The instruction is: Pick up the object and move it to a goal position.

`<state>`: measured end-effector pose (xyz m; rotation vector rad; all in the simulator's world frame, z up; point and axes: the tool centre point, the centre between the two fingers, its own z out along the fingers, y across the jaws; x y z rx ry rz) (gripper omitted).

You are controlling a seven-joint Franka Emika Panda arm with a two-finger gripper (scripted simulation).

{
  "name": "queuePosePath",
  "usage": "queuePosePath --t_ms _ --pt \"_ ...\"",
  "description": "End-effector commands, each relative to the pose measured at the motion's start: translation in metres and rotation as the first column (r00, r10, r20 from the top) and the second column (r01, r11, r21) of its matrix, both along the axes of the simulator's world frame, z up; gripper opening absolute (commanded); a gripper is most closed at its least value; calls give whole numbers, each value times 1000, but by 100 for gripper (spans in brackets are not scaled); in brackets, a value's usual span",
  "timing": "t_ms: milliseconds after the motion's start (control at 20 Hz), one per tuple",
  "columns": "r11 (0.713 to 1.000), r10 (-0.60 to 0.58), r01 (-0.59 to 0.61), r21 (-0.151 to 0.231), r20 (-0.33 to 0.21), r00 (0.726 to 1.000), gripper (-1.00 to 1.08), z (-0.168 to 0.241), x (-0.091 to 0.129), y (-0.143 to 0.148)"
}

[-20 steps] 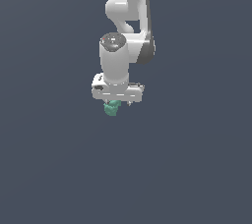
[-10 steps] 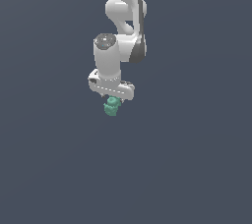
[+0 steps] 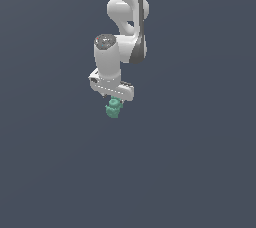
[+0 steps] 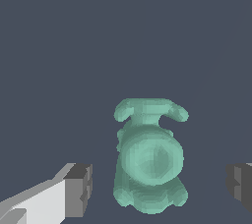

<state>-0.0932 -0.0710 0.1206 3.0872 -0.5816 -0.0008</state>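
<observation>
Fingertips [image 4: 78, 190] of the robot's white gripper [image 4: 160, 188] end in dark grey pads, and in the wrist view they stand wide apart, one on each side of the small teal-green lumpy object [image 4: 149, 156]. A clear strip of background shows between each pad and the object, so the jaws are open and grip nothing. One finger shows its white body leading to the grey pad; only the grey tip of the other is in frame.

Seen from the wrist, the matte, plastic-like object has a rounded bulge at its middle, a flat bar with two curled ends at one end, and two small knobs at the other. It is narrower than the gap between the fingers.

In the exterior view the gripper [image 3: 114, 101] points straight down, with the teal-green object [image 3: 113, 108] directly beneath its wide white crossbar. The fingers themselves are too small to make out there. Whether the object rests on a surface cannot be told, since the plain dark slate-grey background [image 3: 200, 162] fills the whole picture with no edge or shadow.

Above the crossbar rises a white cylindrical wrist with a dark grey round cap on top. Behind it the white robot arm [image 3: 127, 14], with a dark grey band at the joint, climbs out through the picture's top edge.
</observation>
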Motion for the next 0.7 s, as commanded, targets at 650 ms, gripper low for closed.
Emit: queuePosePath --t_ms 650 --pt "1000 -5 5 0 0 1000 100 -49 -2 0"
